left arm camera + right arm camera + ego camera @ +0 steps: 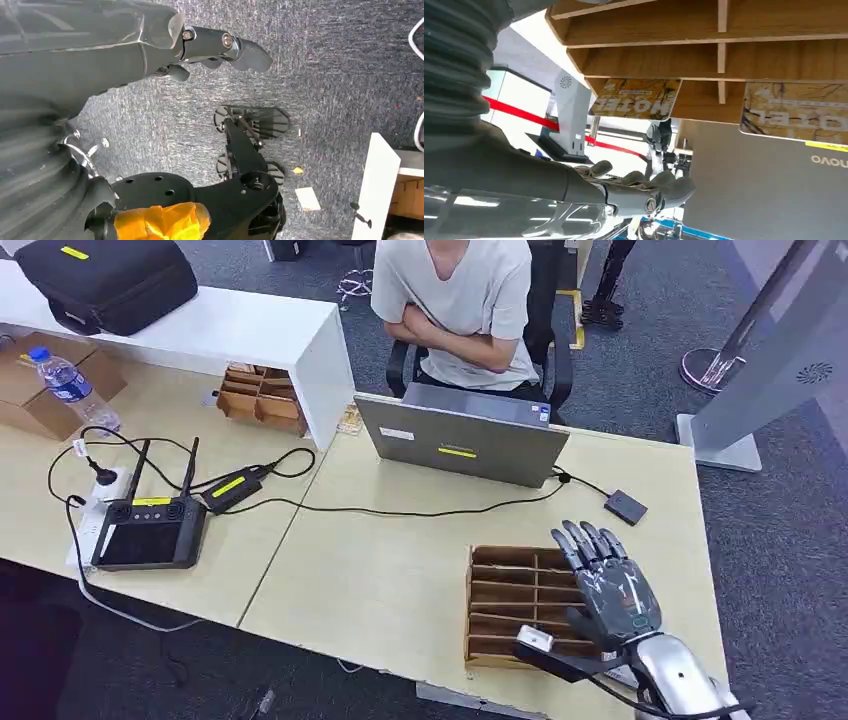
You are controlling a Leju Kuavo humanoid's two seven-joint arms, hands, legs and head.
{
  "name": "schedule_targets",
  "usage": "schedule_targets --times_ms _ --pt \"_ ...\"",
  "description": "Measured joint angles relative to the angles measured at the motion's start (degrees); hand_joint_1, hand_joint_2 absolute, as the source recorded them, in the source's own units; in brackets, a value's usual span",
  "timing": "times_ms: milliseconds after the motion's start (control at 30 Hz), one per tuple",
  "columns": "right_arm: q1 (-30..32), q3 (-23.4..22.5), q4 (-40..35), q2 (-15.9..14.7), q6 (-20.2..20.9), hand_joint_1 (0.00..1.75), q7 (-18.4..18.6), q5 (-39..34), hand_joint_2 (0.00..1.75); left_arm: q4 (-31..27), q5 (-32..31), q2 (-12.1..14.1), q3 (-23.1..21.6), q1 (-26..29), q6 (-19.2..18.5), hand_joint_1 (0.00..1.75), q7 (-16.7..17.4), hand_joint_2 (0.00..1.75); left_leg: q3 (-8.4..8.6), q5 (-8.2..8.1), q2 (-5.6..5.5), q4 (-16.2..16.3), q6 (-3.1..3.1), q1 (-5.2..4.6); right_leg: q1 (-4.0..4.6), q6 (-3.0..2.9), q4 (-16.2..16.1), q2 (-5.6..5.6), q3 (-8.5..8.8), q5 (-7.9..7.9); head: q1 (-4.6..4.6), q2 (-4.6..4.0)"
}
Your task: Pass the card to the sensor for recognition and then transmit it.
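1 slotted wooden card rack (520, 605) sits near the table's front edge, with 1 grey laptop (462, 443) behind it and 1 small black sensor pad (625, 507) behind it to the right. the right hand (608, 585) hovers over the rack, fingers spread, holding nothing. the right wrist view adds 2 patterned hotel cards (636, 99) standing in the rack. the left hand (220, 47) hangs over carpet, fingers nearly straight, holding nothing.
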Motion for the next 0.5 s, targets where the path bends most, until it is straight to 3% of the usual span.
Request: schedule_targets --times_ms 500 --pt "0.12 -0.96 -3.15 0.02 -1.29 0.00 -0.96 0.28 1.75 0.00 0.26 -0.07 1.16 0.01 0.39 0.00 0.07 1.75 0.01 0.00 0.00 0.00 0.00 0.00 0.00 0.00 0.00 0.01 -0.01 0.00 0.02 0.00"
